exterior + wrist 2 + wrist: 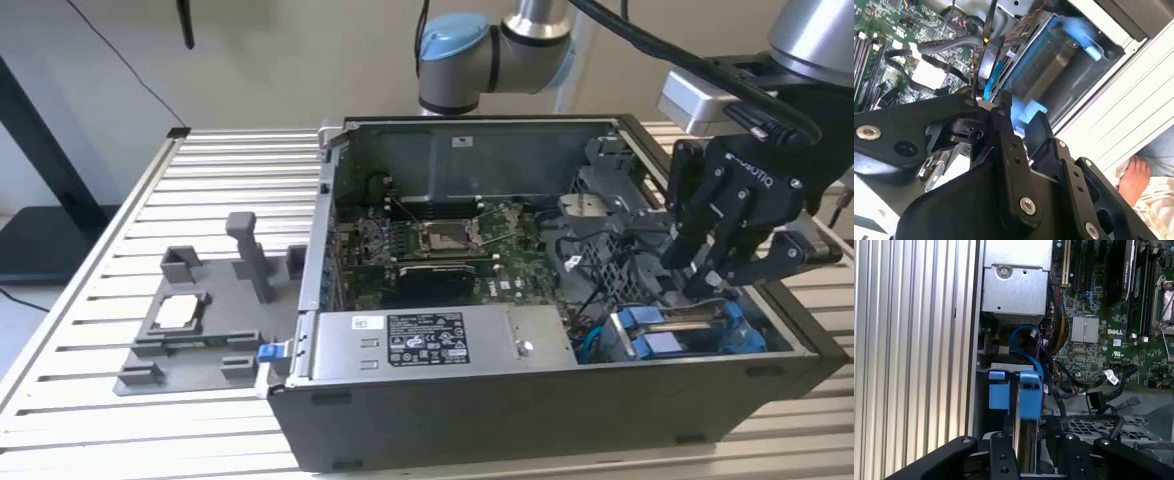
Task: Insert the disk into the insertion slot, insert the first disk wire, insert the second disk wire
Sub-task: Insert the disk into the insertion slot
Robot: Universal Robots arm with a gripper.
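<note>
Blue-framed disk (1029,395) is standing edgewise below the hand (1026,452) in the insertion slot (674,335); slight tilting risks jamming its carrier against nearby cables (1056,390).

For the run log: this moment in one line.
gripper | at grey metal hard drive in blue plastic carrier | drive edge-on at grey metal drive bay

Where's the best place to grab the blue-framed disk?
Probably across its thin upper edge, pinching the two flat faces, coming from above the open case. The disk stands on edge in the insertion slot, so only that edge is free.
</note>
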